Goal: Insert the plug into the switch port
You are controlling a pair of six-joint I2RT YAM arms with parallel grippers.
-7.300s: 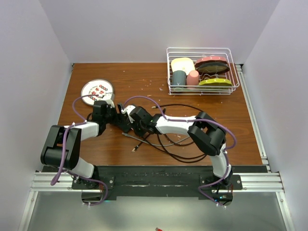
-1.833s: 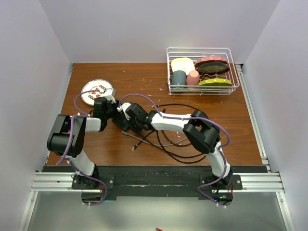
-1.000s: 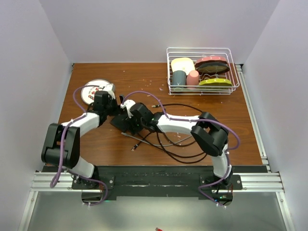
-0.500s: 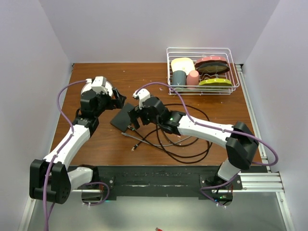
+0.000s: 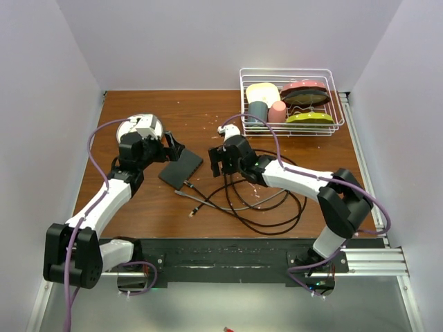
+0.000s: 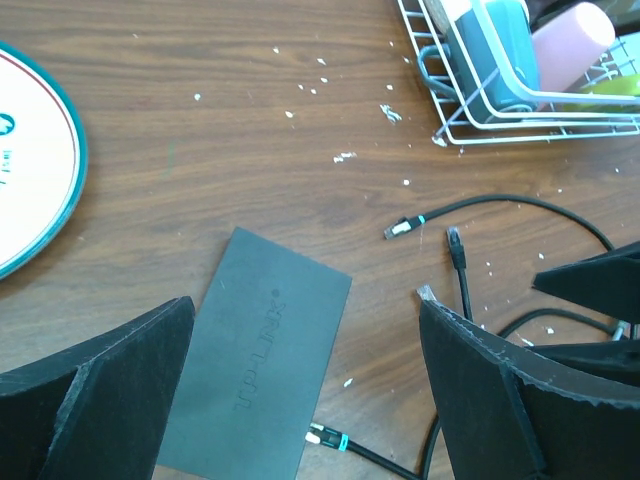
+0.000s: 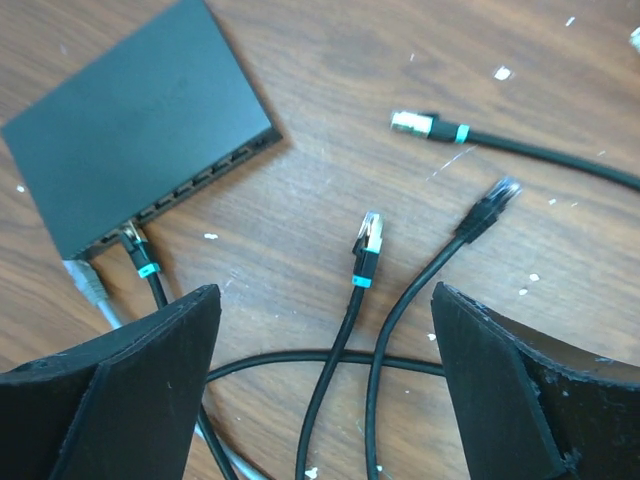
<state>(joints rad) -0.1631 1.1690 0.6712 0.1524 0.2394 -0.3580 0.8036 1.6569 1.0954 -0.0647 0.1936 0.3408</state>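
Black switch (image 5: 181,168) lies flat on the tabletop (image 5: 154,216), a plug (image 7: 132,243) seated in a port on its five o'clock edge. Left tool (image 5: 172,146) at eleven o'clock and right tool (image 5: 220,164) at three hang open and empty, apparently clear because insertion looks complete.

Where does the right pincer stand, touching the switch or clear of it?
Apart. The right wrist view shows the switch lying flat ahead of the open right pincer, with a strip of bare table plainly showing between them.
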